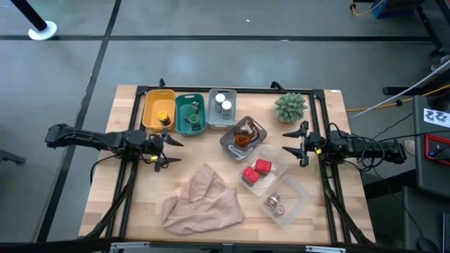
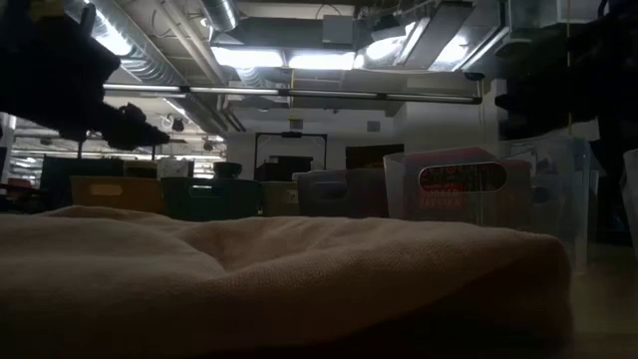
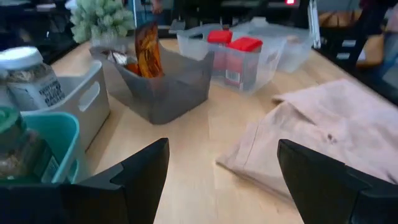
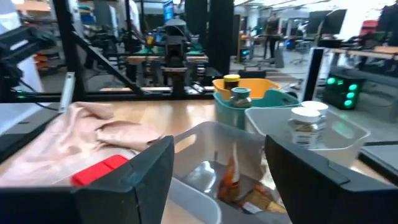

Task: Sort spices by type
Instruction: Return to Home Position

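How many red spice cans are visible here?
2: the red cans stand side by side in the clear bin beside the dark grey bin. The cloth might hide others.

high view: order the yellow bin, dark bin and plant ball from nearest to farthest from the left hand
1. Yellow bin, just beyond the left hand, at the left end of the bin row.
2. Dark bin, mid-table, further right.
3. Plant ball, at the far right, near the right arm.
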Robot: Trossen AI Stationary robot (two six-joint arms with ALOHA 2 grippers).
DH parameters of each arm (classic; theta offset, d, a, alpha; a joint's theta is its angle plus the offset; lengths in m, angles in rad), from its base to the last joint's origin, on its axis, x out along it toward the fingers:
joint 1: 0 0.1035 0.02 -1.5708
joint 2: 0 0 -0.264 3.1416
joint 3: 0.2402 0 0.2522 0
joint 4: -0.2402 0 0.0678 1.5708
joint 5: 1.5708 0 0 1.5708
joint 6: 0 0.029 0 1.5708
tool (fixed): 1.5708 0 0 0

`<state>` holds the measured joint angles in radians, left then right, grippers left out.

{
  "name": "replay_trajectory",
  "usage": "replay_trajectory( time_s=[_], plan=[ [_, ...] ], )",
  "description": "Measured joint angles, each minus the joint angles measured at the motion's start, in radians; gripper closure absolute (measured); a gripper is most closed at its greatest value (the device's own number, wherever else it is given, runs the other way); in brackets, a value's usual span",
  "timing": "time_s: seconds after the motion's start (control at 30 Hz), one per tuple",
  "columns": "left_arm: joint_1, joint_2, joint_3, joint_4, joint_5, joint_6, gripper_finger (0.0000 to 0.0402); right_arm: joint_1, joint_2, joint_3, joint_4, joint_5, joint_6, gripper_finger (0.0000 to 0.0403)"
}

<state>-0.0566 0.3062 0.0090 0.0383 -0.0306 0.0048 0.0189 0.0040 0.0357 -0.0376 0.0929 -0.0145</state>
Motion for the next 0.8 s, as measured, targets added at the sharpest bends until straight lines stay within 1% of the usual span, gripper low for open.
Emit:
replay_trajectory(
  time_s=[0.1, 0.3, 0.43, 0.6, 0.8],
  plan=[
    [0.000, -0.057, 0.000, -0.011, 0.000, -0.005, 0.0116, 0.000, 0.000, 0.000, -0.003, 0.011, -0.019, 0.0152],
    [0.000, -0.197, 0.000, -0.022, 0.002, 0.044, 0.0116, 0.000, 0.000, 0.000, -0.006, 0.001, -0.019, 0.0152],
    [0.000, -0.265, 0.000, -0.022, 0.002, 0.060, 0.0116, 0.000, 0.000, 0.000, -0.006, 0.001, -0.019, 0.0152],
    [0.010, -0.303, 0.000, -0.023, 0.001, 0.055, 0.0116, 0.000, 0.000, 0.000, -0.006, 0.000, -0.018, 0.0152],
    [0.093, -0.302, 0.000, -0.022, -0.021, 0.009, 0.0116, 0.000, 0.000, 0.000, -0.006, 0.000, -0.018, 0.0152]
  ],
)
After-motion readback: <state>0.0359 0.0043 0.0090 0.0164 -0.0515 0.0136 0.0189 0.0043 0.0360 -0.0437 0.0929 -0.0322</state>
